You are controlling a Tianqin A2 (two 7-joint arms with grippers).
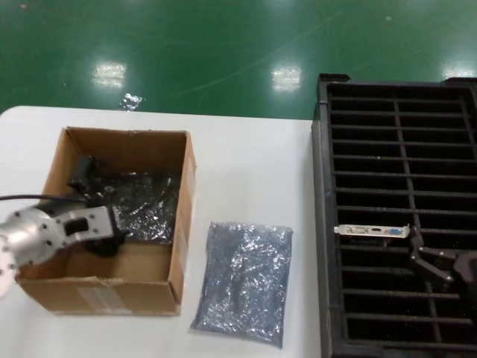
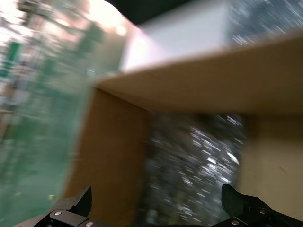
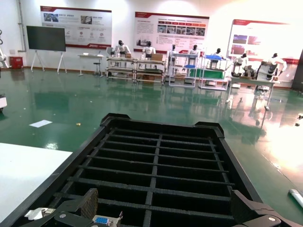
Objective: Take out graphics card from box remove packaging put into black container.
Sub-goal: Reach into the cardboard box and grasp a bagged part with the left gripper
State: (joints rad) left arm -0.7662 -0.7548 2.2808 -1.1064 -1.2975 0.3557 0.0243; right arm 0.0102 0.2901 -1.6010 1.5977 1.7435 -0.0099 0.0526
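The brown cardboard box (image 1: 186, 194) stands on the white table at the left. A shiny, crinkly grey bag with something dark in it (image 1: 145, 205) lies inside. My left gripper (image 1: 110, 237) is down in the box, open, with the bag (image 2: 199, 170) still beyond its spread fingers (image 2: 78, 204). A flat empty-looking grey-blue bag (image 1: 242, 283) lies on the table right of the box. A graphics card's silver bracket with a blue port (image 1: 373, 231) stands in a slot of the black container (image 1: 322, 224). My right gripper (image 1: 426, 261) hovers open just beside it; the blue port (image 3: 102, 220) shows near one finger (image 3: 87, 204).
The black container (image 3: 156, 161) fills the right side of the table, its other slots dark. The box's near wall (image 2: 203, 85) rises close to the left wrist camera. Green floor lies beyond the table's far edge (image 1: 223, 115).
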